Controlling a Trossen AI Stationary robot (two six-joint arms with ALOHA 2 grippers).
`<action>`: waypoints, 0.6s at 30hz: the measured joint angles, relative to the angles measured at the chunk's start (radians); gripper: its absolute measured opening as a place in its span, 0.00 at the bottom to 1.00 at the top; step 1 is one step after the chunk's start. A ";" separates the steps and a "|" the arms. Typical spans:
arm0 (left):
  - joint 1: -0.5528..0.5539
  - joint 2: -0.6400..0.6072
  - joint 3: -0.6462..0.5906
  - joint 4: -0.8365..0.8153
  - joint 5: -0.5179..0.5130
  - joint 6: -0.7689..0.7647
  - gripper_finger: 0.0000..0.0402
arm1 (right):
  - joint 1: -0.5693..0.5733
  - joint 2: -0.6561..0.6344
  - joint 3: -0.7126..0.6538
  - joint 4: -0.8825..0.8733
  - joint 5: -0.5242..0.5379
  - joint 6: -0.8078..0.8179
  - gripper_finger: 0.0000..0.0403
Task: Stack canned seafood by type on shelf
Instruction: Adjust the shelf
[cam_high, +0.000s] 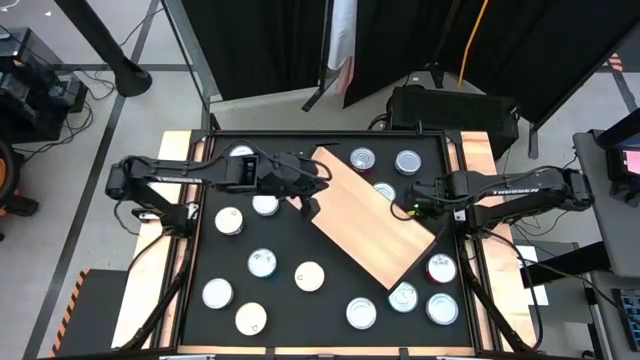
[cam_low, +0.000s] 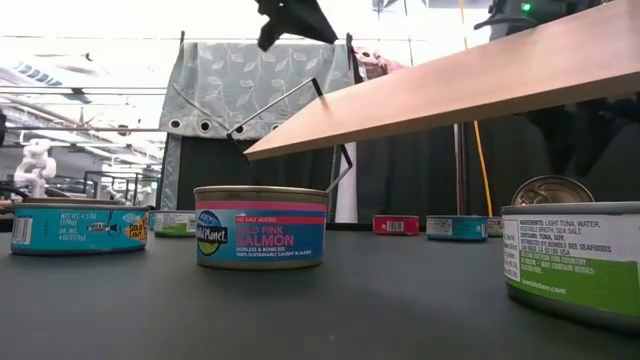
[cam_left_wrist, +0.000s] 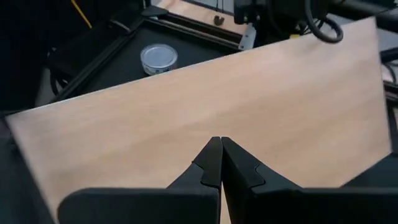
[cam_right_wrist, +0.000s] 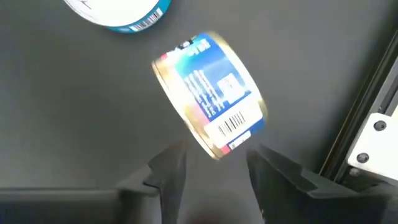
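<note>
The right end effector (cam_right_wrist: 211, 168) stands part open around a tilted, slippery, rigid tin (cam_right_wrist: 210, 99) – grip its round sides – while the left end effector (cam_left_wrist: 219, 163), closed, hovers over the stiff shelf (cam_high: 372, 215) above the surface.

Pale wood shelf (cam_high: 372, 226) over a black counter (cam_high: 300, 300); silvery-topped tins, one salmon tin (cam_low: 261, 226) banded blue and pink, another tin (cam_low: 70, 229) teal.

Shelf (cam_high: 370, 223): pale wood board, diagonal, raised off the table. Tins (cam_high: 262, 263): scattered flat around it; one (cam_right_wrist: 211, 99) tilted on edge.
</note>
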 joint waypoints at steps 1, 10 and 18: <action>0.000 0.012 0.000 0.012 0.000 0.012 0.01 | -0.009 0.000 0.000 0.001 0.000 -0.011 0.42; 0.064 0.061 -0.002 -0.010 -0.028 0.107 0.01 | -0.061 -0.001 0.000 0.007 -0.056 -0.124 0.59; 0.193 0.048 0.000 0.022 -0.034 0.154 0.01 | -0.097 -0.001 0.000 -0.017 -0.002 -0.186 0.65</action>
